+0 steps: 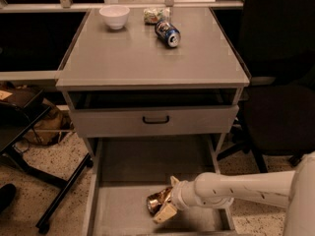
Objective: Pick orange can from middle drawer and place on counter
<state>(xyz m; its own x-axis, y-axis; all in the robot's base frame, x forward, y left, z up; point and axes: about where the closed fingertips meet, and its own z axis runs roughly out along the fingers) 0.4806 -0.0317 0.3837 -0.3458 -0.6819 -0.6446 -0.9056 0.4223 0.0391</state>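
The orange can [156, 202], dented and shiny, lies on the floor of the open middle drawer [123, 210], near its front centre. My gripper [166, 198] reaches in from the right on a white arm and is open around the orange can, with one finger [165, 213] in front of it and the other behind. The can still rests low in the drawer. The counter [138, 58] is the broad grey top above.
On the counter's far side stand a white bowl [114, 16], a crumpled packet [155, 14] and a blue-and-black can [168, 33] on its side. A closed drawer front with a black handle [155, 119] overhangs the open drawer. A black chair [280, 82] stands on the right, dark stand legs [54, 186] on the left.
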